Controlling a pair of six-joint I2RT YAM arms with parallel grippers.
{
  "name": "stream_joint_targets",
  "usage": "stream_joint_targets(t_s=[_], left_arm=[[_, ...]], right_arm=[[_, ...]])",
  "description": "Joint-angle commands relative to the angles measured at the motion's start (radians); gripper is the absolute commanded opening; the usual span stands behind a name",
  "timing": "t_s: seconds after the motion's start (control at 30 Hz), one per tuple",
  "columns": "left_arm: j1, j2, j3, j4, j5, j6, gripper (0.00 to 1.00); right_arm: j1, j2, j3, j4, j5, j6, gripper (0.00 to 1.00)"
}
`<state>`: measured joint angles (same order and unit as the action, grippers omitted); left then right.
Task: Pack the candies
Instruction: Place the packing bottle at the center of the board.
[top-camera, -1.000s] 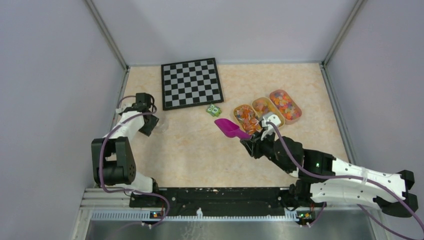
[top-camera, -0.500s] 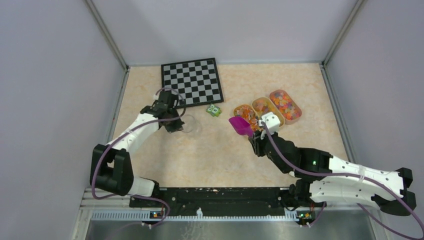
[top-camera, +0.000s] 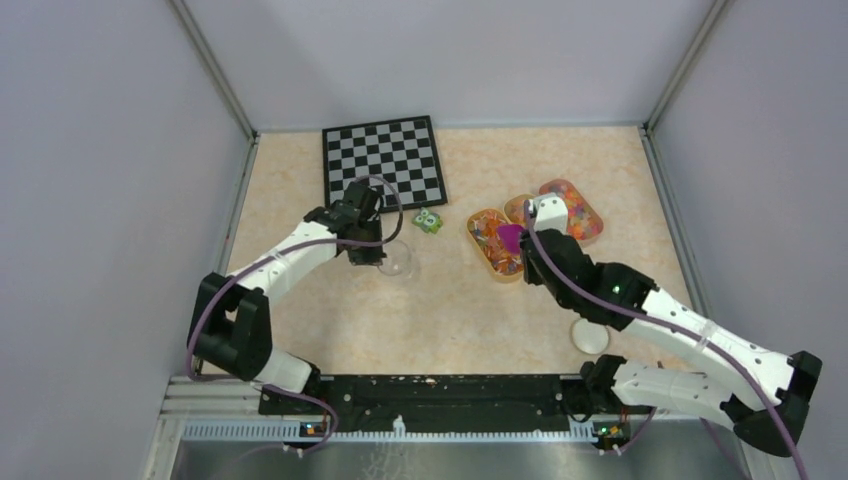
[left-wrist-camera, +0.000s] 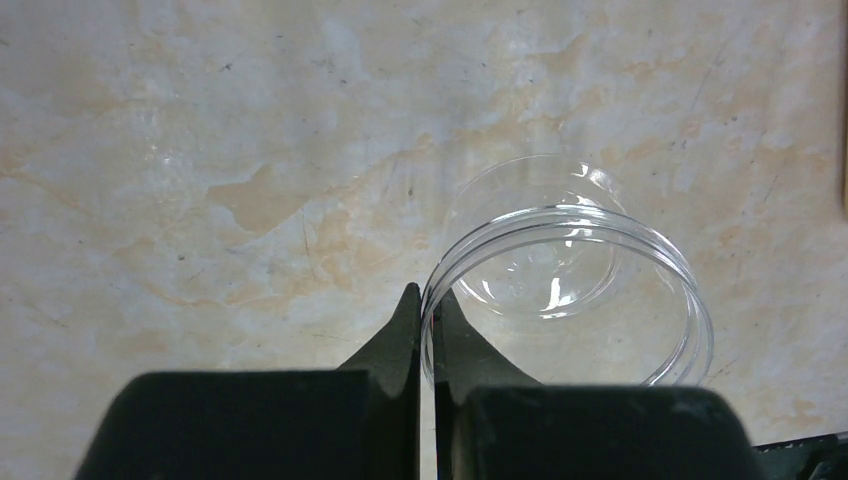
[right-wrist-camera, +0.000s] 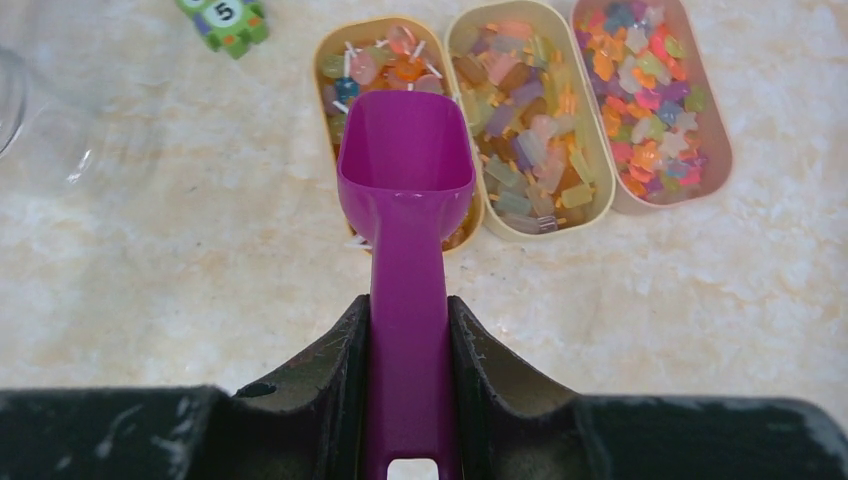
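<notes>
Here, left tool (left-wrist-camera: 428, 300) pinches rim of clear cup (left-wrist-camera: 560, 214); right tool (right-wrist-camera: 407, 320) clamps magenta scoop (right-wrist-camera: 405, 160).

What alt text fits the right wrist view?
The right gripper clamps the handle of a magenta plastic scoop, its empty bowl over the leftmost of three beige oval trays of multicoloured candies. A small green numbered block lies top left.

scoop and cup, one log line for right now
left gripper: shut on cup rim | right gripper: shut on scoop | scoop: empty, above leftmost tray of candies
</notes>
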<state>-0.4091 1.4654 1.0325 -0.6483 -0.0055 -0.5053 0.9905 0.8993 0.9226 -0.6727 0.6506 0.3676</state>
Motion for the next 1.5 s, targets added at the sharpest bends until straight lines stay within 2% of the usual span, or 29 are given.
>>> stream_joint_targets(t_s=[0.0,0.27,0.57,0.83,0.97,1.2,1.33,1.47], left_arm=[[-0.024,0.036,0.033,-0.018,-0.008,0.058,0.03],[-0.049,0.082,-0.013,-0.016,0.065,0.072,0.1],[-0.072,0.064,-0.049,-0.028,0.098,0.069,0.17],[-0.07,0.025,0.008,-0.026,0.209,0.055,0.5],[-0.068,0.013,0.086,0.006,0.216,0.054,0.56],[-0.065,0.071,0.23,0.19,0.236,0.045,0.55],[-0.066,0.19,0.324,0.29,0.374,0.016,0.51],[-0.067,0.346,0.435,0.356,0.453,0.037,0.44]], right_arm=[[-0.14,0.057,0.097,-0.052,-0.147,-0.048,0.0],[-0.234,0.151,0.213,-0.09,-0.18,-0.096,0.0],[-0.248,0.126,0.178,-0.047,-0.262,-0.102,0.0],[-0.248,0.088,0.16,-0.05,-0.269,-0.131,0.0],[-0.248,0.077,0.141,-0.05,-0.277,-0.194,0.0],[-0.248,0.064,0.154,-0.048,-0.285,-0.271,0.0],[-0.248,0.043,0.127,-0.041,-0.29,-0.347,0.0],[-0.249,0.041,0.104,-0.041,-0.314,-0.408,0.0]])
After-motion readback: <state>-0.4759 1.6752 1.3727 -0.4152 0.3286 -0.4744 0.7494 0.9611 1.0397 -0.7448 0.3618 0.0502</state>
